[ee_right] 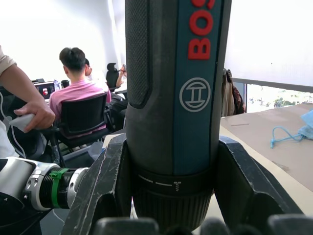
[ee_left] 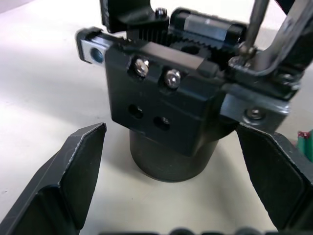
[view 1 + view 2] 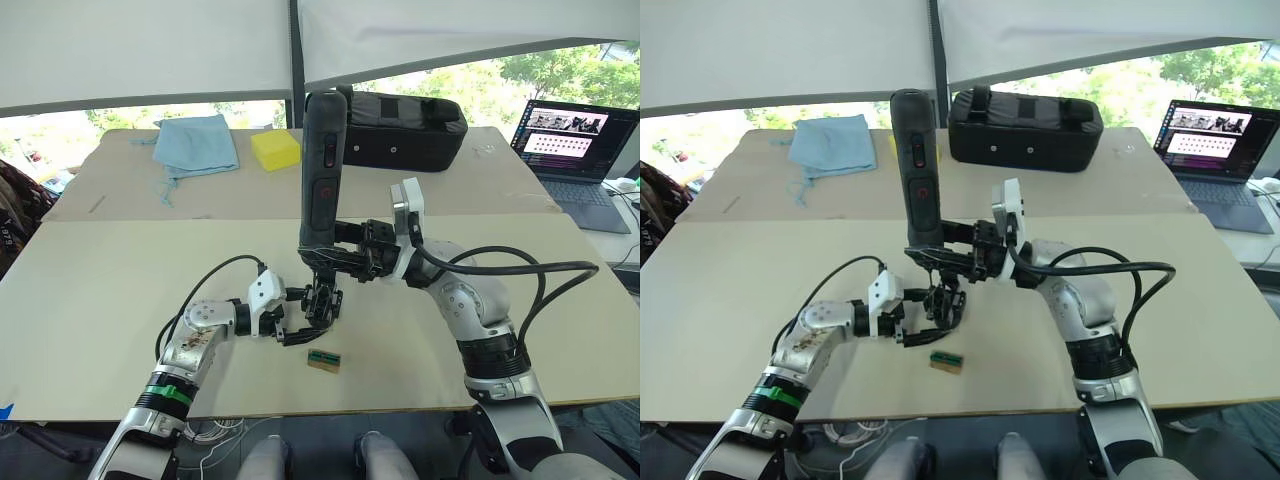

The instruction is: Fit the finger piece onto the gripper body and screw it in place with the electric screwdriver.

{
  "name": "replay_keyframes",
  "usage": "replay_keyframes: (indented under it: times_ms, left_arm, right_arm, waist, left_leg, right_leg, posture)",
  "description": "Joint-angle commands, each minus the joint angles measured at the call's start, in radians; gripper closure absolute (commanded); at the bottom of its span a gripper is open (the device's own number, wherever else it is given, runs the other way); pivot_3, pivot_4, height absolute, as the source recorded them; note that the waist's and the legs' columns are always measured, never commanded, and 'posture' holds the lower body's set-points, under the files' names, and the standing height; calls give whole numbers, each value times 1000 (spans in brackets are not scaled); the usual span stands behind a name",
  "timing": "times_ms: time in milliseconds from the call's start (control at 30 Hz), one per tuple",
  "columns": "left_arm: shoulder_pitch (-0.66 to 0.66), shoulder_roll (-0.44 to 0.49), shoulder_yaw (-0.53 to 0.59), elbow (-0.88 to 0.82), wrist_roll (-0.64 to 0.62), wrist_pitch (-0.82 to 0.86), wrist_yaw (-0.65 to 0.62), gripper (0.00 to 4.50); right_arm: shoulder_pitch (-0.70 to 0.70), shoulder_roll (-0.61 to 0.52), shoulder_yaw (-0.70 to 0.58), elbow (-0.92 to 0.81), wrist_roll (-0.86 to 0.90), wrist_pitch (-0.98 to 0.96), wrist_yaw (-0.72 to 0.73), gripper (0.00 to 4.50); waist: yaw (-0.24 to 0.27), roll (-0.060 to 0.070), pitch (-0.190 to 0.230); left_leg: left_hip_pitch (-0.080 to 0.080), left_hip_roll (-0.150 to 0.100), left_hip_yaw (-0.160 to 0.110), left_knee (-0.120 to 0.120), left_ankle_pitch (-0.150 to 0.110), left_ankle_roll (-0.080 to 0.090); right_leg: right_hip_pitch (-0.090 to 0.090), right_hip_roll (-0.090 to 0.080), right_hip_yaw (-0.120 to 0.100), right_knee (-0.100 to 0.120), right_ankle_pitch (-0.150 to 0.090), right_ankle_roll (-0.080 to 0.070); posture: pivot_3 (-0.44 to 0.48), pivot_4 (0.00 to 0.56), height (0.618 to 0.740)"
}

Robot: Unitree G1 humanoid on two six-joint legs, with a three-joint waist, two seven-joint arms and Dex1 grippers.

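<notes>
Screwdriver work is what you are looking at here: your right gripper is pinching the electric screwdriver low down on its fat black body, and the tool is standing almost straight up over the middle of the table. In the right wrist view its two black fingers are pressing on both sides of the tool, just above the ring with little marks. The thin metal bit is pointing down at the gripper body, and in the left wrist view the bit is touching a spot on the top of it, near a silver screw. The gripper body is sitting on the table on its round base, right under the tool. Your left gripper is lying low on the table beside the gripper body, and its fingers are spread wide, one on each side of the round base, not touching it. I cannot tell where the finger piece is. A small green and brown block is lying on the table just in front of the gripper body. Far back on the table there is a blue cloth, a yellow sponge and a big black bag, and a laptop is sitting open on the far right.
</notes>
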Motion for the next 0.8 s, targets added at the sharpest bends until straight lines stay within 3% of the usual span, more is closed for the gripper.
replay_keyframes:
  times_ms: [33,733,800]
  left_arm:
    - [-28,-14,-5,18,11,-34,-9,0]
    - [-38,-54,-12,113,42,-85,-31,0]
    - [-36,-57,-13,122,46,-91,-29,880]
  right_arm:
    - [-6,-2,-9,-54,9,-26,-1,2597]
    - [4,-9,-4,-61,0,-20,-10,2597]
    - [6,-11,-4,-62,0,-19,-10,2597]
  waist:
    - [0,0,0]
    - [0,0,0]
    - [1,0,0]
  left_leg:
    - [0,0,0,0,0,0]
    - [1,0,0,0,0,0]
    - [1,0,0,0,0,0]
  right_leg:
    - [0,0,0,0,0,0]
    - [1,0,0,0,0,0]
    - [1,0,0,0,0,0]
  posture:
    - [0,150,740]
    - [0,150,740]
    - [0,150,740]
